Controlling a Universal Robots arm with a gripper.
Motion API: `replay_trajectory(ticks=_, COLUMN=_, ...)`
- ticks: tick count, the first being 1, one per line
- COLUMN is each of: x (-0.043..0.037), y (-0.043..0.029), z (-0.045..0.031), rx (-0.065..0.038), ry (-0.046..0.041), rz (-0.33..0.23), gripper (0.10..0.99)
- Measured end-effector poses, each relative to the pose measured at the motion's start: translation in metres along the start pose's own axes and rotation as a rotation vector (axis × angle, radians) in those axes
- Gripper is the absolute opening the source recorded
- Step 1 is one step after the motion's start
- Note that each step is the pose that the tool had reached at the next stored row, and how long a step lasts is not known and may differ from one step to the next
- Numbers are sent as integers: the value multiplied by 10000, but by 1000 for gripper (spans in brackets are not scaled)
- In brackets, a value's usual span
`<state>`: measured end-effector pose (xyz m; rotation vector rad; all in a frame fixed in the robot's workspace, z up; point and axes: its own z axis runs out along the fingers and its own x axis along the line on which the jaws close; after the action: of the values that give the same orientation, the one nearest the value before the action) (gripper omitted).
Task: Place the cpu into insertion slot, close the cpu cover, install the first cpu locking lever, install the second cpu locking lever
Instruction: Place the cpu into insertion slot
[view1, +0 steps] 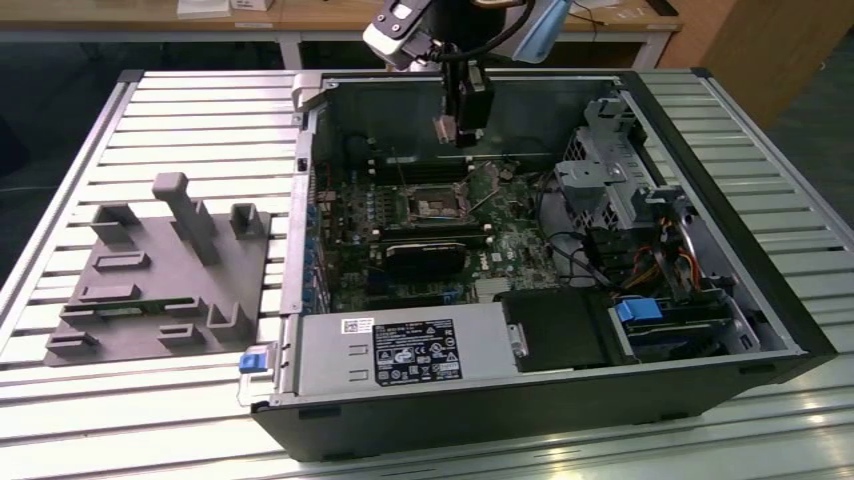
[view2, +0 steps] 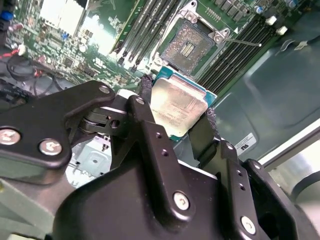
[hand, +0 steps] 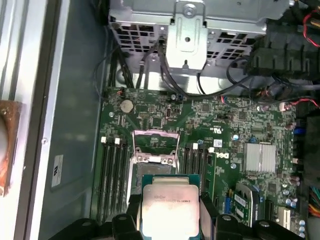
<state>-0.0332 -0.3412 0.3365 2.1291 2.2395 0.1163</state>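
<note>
Upper centre of exterior view: gripper (view1: 458, 132) over open computer case (view1: 747, 250), clamped on cpu (view2: 177, 105) by two opposite edges. Second wrist view: holds chip above insertion slot (view2: 189, 47), apart from it, tilt unclear. First wrist view: cpu cover (hand: 155, 133) raised, socket bare.

Judged step: placing cpu, not yet seated.

Advise: square chip edges to socket rim, match notch orientation, keep level, lower straight, avoid dragging across contacts, release only when flat.

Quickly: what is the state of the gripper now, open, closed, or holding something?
Gripper: jaws closed on the cpu, which is not yet in the insertion slot.
</note>
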Motion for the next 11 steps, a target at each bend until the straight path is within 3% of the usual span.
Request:
replay_trajectory(ticks=4, x=0, y=-2, z=19, rx=-7, ry=-30, rz=360, gripper=545)
replay_trajectory(ticks=11, x=-1, y=-6, z=67, rx=-8, ry=-47, rz=457, gripper=545)
